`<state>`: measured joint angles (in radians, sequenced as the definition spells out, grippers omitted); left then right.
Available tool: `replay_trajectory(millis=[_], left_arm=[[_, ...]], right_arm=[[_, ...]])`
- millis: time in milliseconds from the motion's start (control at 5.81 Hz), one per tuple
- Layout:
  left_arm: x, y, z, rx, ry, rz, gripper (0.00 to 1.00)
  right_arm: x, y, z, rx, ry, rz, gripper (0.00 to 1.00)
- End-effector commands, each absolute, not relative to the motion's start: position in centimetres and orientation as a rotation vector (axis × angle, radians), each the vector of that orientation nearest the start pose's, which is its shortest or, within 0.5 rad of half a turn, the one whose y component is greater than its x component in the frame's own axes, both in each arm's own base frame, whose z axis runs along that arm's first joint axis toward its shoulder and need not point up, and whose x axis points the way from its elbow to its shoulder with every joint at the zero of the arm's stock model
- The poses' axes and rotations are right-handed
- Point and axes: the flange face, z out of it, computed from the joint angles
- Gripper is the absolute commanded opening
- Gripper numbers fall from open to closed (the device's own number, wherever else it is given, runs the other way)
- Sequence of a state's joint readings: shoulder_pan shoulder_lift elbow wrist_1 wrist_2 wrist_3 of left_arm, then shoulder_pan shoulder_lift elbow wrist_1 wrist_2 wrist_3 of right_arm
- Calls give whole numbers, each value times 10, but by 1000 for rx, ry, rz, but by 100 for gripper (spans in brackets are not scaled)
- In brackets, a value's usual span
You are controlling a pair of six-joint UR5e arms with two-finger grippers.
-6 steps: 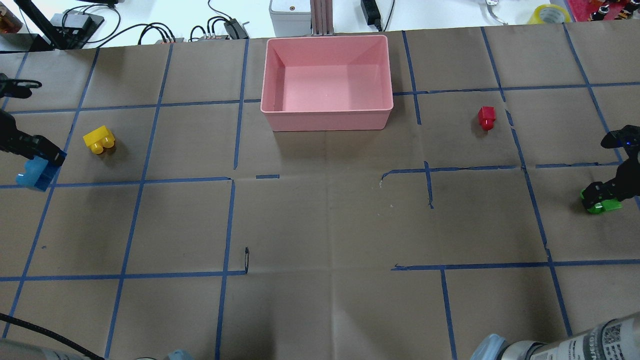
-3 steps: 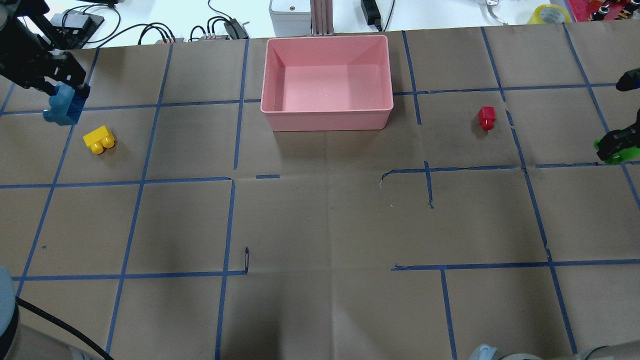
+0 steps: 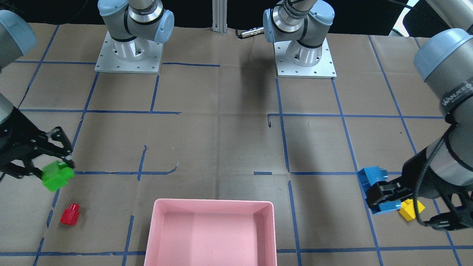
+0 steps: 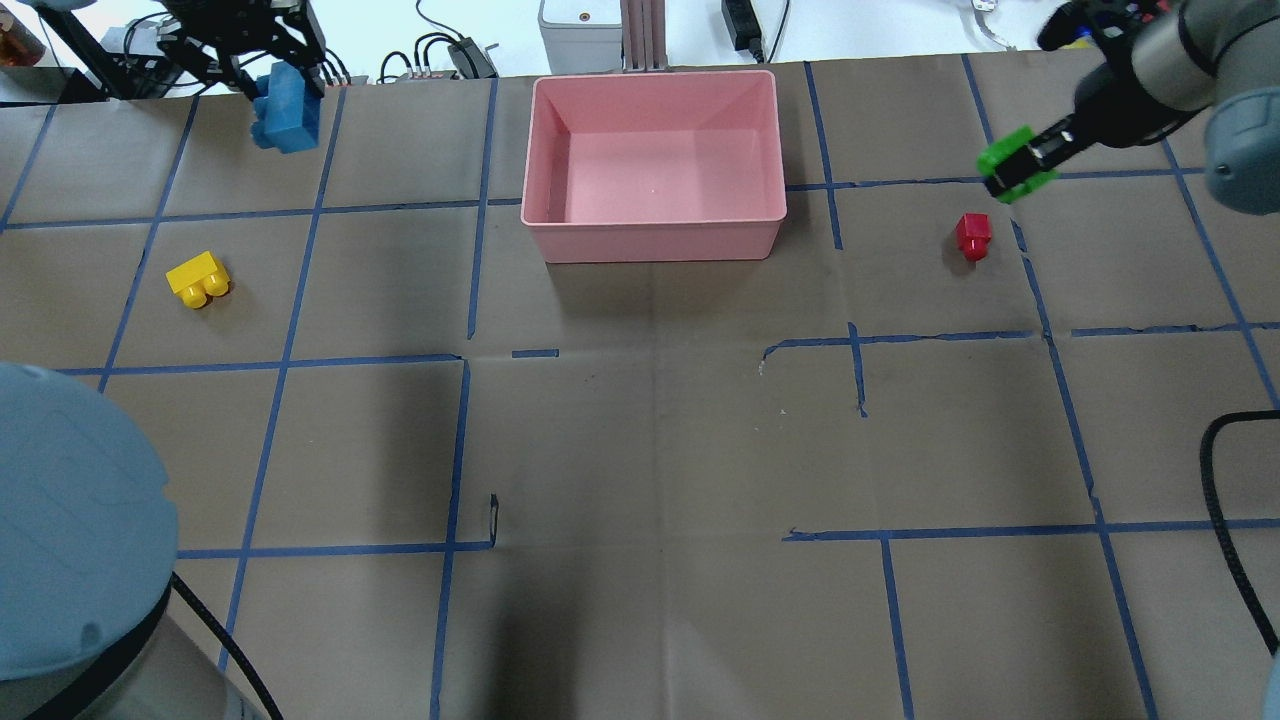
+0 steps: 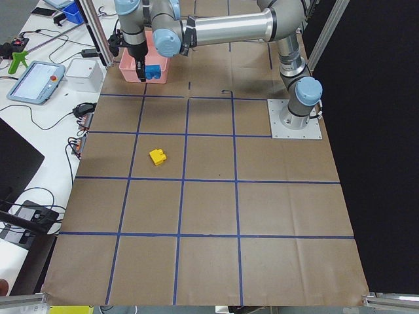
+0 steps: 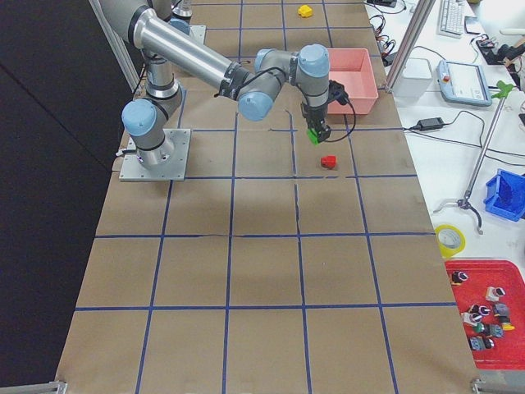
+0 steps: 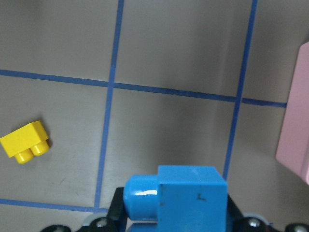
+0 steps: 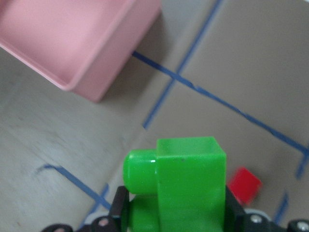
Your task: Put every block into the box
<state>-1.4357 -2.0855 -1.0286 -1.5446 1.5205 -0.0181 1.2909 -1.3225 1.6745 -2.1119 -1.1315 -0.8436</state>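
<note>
Left gripper (image 4: 283, 88): clamped on the light-blue block (image 4: 288, 118), held in the air off the box's left side, probably high enough to pass over the wall
Right gripper (image 4: 1032, 165): closed on the green block (image 4: 1003, 160), carried above the table off the box's right side, just beyond the red block (image 4: 972, 235)
Grip: in both wrist views the fingers pinch the block's body with the studs pointing sideways, so each should drop freely once the jaws part
Box (image 4: 655, 238): at the table's far middle, open side up with nothing in it, between the two arms so either can reach it
Yellow block (image 4: 198, 278): on the table, well left of the box, untouched
Red block: lying on the table, right of the box
Stage: two blocks lifted, none in the box yet
Caution: both arms head for one box, so taking turns looks safer
</note>
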Motion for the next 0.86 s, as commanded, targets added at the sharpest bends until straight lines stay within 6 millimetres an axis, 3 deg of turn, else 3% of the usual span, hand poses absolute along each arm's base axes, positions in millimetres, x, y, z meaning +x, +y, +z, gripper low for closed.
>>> replay_trajectory(millis=[0,172,344,516,689], left_arm=[[-106,-709,453,-222,3182,-33,22],[-115,-694,458,-222,3182,-15,22],[-117,-676,456,-218,3184,17,22],[-114,-670,455,-223,3182,20,22],[-114,-670,453,-223,3184,22,22]], right_arm=[[103,-669,360,-1026,2352,-815,3],[139,-688,353,-1118,2304,-883,3],[177,-696,330,-1151,2267,-926,4],[200,-695,315,-1157,2249,-926,10],[213,-693,311,-1166,2237,-911,89]])
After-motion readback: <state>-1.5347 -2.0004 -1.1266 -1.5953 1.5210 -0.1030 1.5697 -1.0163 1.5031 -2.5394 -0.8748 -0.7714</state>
